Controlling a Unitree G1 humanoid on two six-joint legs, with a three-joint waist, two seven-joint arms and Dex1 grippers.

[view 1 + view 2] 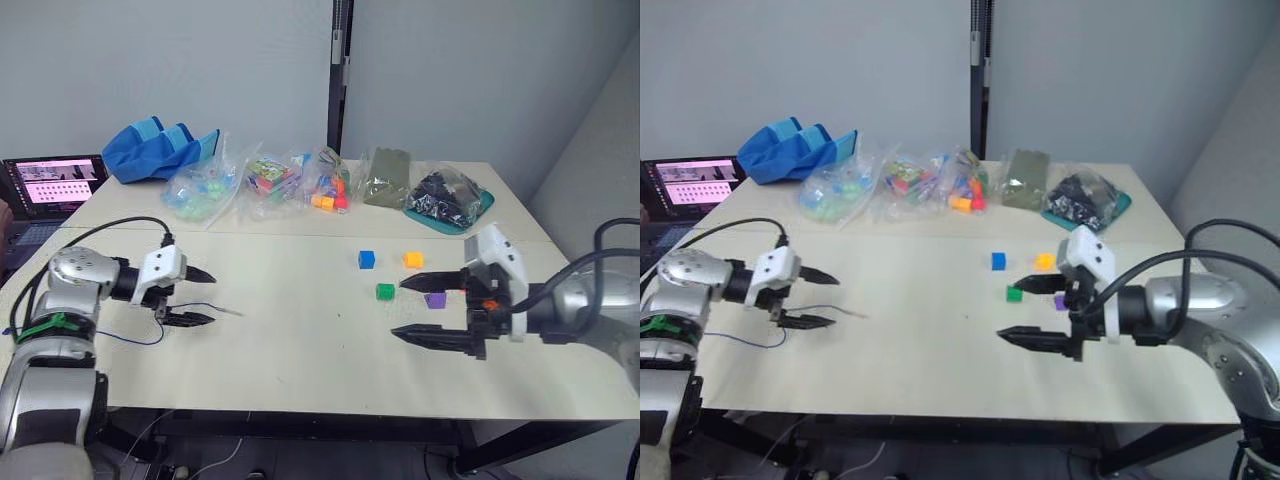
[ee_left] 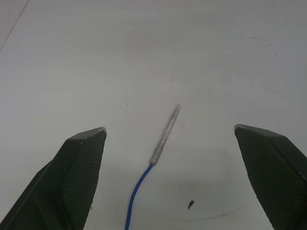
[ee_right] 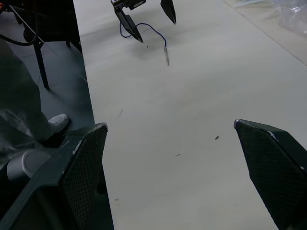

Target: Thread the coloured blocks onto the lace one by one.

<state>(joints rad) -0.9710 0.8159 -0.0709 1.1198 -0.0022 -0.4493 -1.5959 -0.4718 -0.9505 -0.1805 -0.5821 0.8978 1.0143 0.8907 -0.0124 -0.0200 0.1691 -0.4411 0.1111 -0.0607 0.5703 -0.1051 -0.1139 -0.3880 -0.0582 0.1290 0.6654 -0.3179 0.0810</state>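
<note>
5 coloured blocks [image 1: 400, 276] on pale table [image 1: 300, 350], grey wall [image 1: 180, 60] behind

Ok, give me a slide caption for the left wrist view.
Open left gripper poised over the lace, its pale metallic tip lying flat on the table between the fingers.

Both arms out over the table, both grippers wide open

Left gripper [image 1: 200, 297] sits low on the robot's left side, wrist tilted down, its two black fingers [image 2: 72, 177] spread well apart and pointing toward the middle, nothing pinched between them. Right gripper [image 1: 412, 308] reaches in from the right side, forearm angled inward, fingers [image 3: 271, 172] splayed just as wide, pointing back at the left one. The two are well apart.
</note>
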